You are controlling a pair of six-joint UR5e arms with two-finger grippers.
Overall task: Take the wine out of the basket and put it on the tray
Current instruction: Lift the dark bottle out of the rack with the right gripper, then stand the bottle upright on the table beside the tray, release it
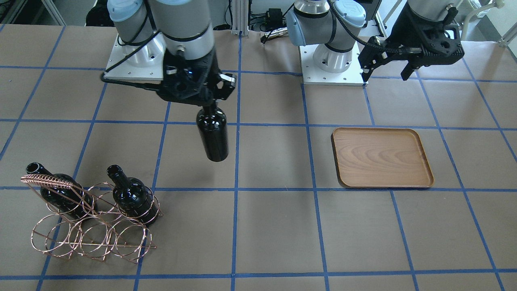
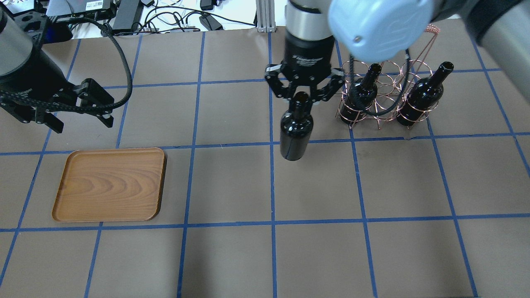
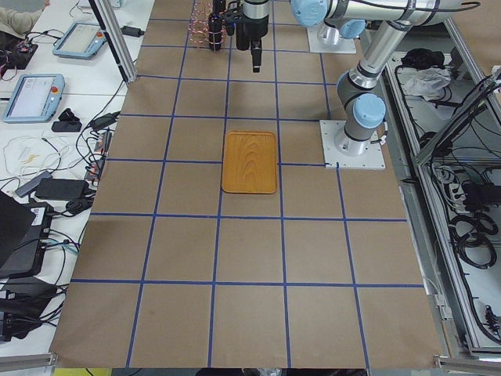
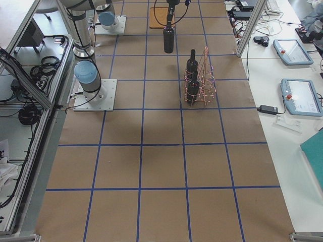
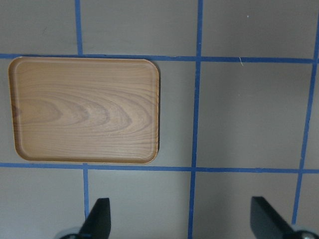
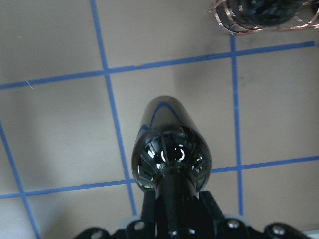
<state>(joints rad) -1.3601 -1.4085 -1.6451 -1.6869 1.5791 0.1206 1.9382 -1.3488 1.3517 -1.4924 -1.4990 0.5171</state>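
The right gripper [image 2: 301, 96] is gripping the wine [image 2: 295, 136] by its slim neck, with both fingers closed just under the lipped mouth. The bottle is hanging roughly upright, base down, clear of the surface [image 2: 232, 186]. It is already out of the basket [image 1: 93, 238]. A neck grip is serving well here (the lip is acting as a stop against slipping), and the hanging body is keeping its base ready for an upright set-down.

In the overhead view, the held bottle is sitting just left of the basket, which is standing at the far right. Two other bottles [image 2: 364, 93] [image 2: 422, 97] are resting tilted in the wire rings, necks pointing up and away.

The tray [image 2: 109, 184] is lying flat at the near left, well apart from the held bottle, and it is carrying nothing.

The left gripper [image 2: 82, 123] is hovering just beyond the tray's far edge with its fingers spread and holding nothing, so it is leaving the tray's top unobstructed.

By judgement, the carry stage is in hand: the bottle is needing a leftward transfer across the surface, then lowering onto the tray. The glossy glass is likely to swing, so slow travel is advisable.
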